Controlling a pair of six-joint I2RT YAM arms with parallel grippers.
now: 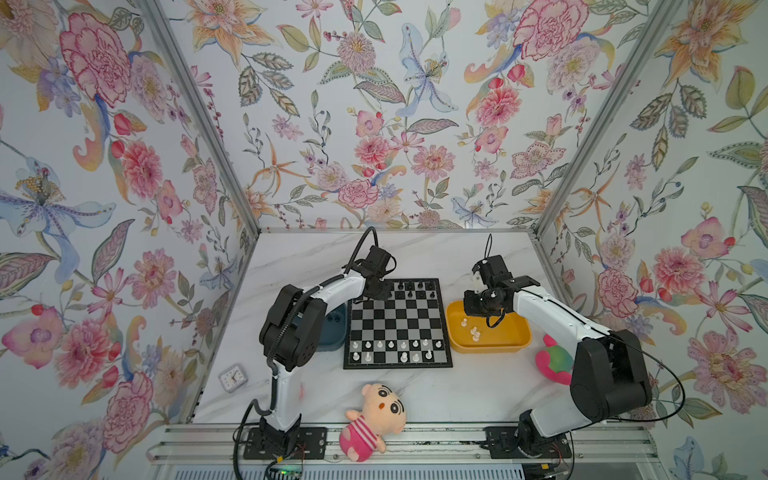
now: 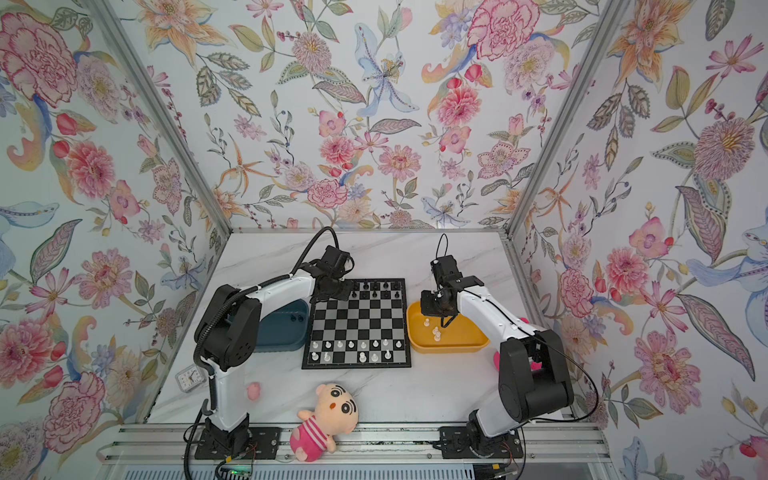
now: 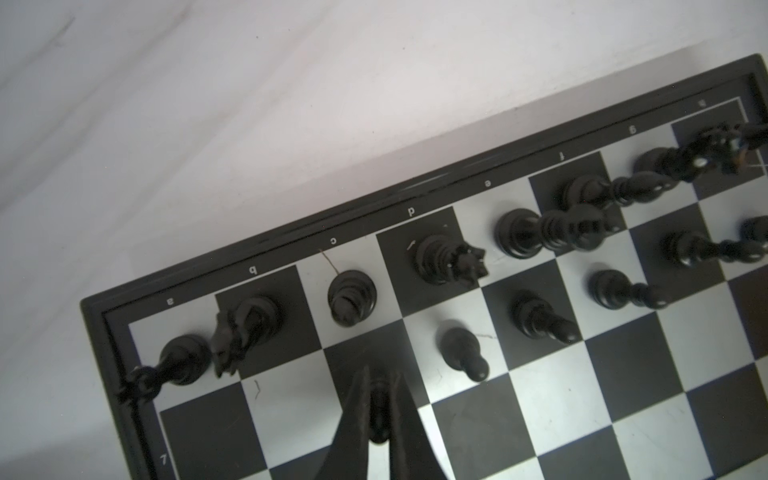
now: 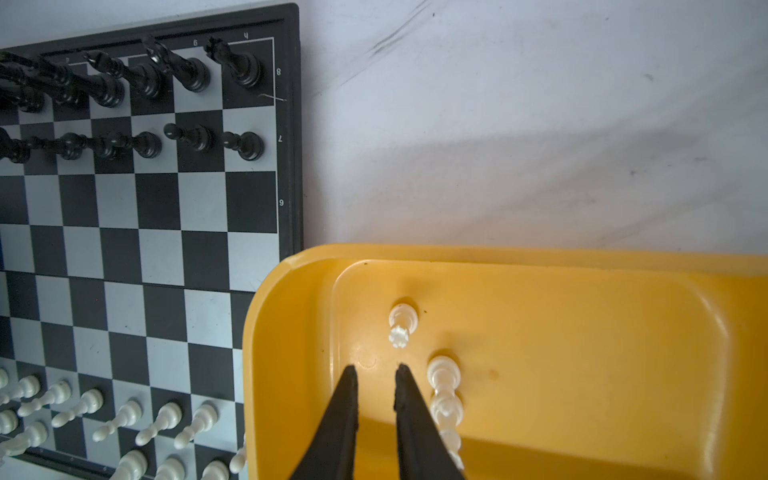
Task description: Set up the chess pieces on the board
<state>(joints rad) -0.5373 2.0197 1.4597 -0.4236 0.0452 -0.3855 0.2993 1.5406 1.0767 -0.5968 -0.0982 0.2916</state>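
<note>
The board (image 1: pixel 399 321) lies mid-table, seen in both top views. Black chess pieces (image 1: pixel 409 286) fill its far rows and white pieces (image 1: pixel 395 350) its near rows. My left gripper (image 3: pixel 380 395) hangs over the board's far left part and is shut on a black piece (image 3: pixel 379 415) above a dark square in the second row. My right gripper (image 4: pixel 376 370) hovers inside the yellow tray (image 4: pixel 291 332), its jaws slightly apart with nothing between them. A white piece (image 4: pixel 401 324) stands just ahead of them and others (image 4: pixel 444 378) right beside one finger.
A blue tray (image 2: pixel 278 332) holding a few black pieces (image 2: pixel 297 318) sits left of the board, partly under my left arm. A plush doll (image 1: pixel 374 419) lies at the front edge, a pink-green plush (image 1: pixel 555 361) by my right arm, a small clock (image 1: pixel 233 376) front left.
</note>
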